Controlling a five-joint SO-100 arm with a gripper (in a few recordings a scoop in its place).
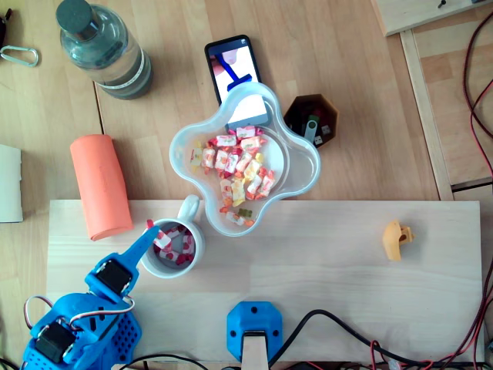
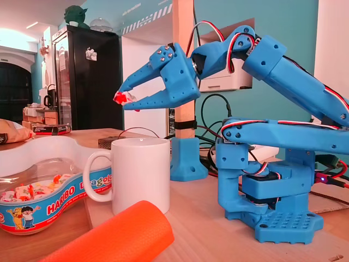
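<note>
An orange roll lies at the left of the desk. Just right of it the tool is nearly closed, pinching a red-and-white sweet at its very tips, above the near-roll edge of the white mug. With so thin a hold the sweet could slip, clip the rim and bounce onto the desk. The sweets tub sits further right.

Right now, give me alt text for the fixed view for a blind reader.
The blue end effector pinches a red-and-white wrapped candy above a white mug. A clear tub of candies sits right of the mug, an orange roll to the left.
</note>
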